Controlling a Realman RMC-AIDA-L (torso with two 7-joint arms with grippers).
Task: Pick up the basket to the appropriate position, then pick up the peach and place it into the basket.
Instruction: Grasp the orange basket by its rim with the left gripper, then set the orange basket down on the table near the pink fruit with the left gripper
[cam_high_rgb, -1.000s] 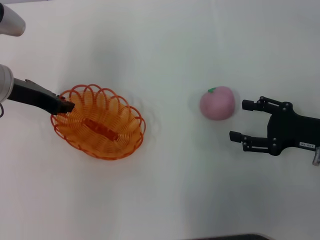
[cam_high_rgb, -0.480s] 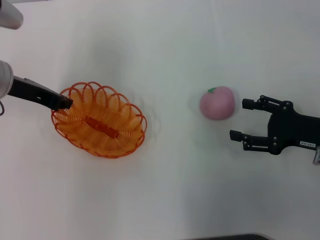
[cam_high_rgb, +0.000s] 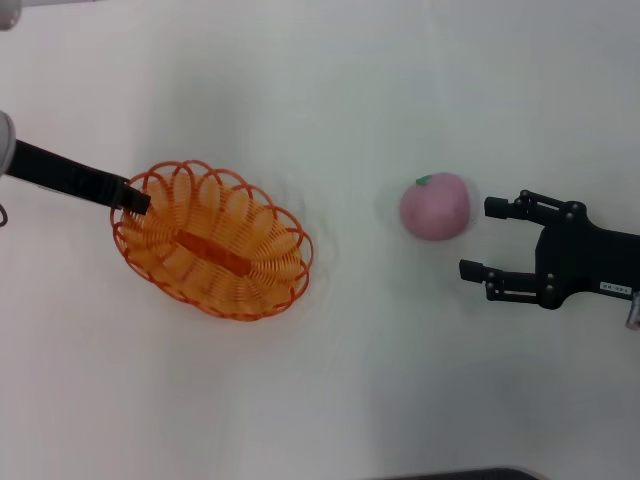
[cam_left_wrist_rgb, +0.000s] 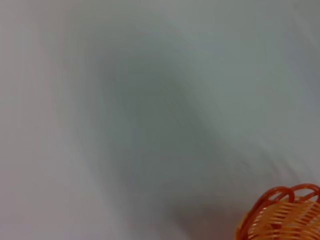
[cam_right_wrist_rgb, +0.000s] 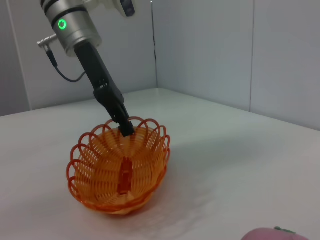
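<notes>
The orange wire basket is at the left of the white table in the head view. My left gripper is shut on its scalloped rim at the left end and holds it tilted and raised. The basket also shows in the right wrist view with the left gripper on its far rim, and a corner of the basket shows in the left wrist view. The pink peach lies to the right. My right gripper is open just right of the peach, not touching it. The peach's top shows in the right wrist view.
The white table spreads around both things. Grey wall panels stand behind the table in the right wrist view.
My left gripper has carried the basket to the right and a little up in the view. The peach and my right gripper have not moved.
</notes>
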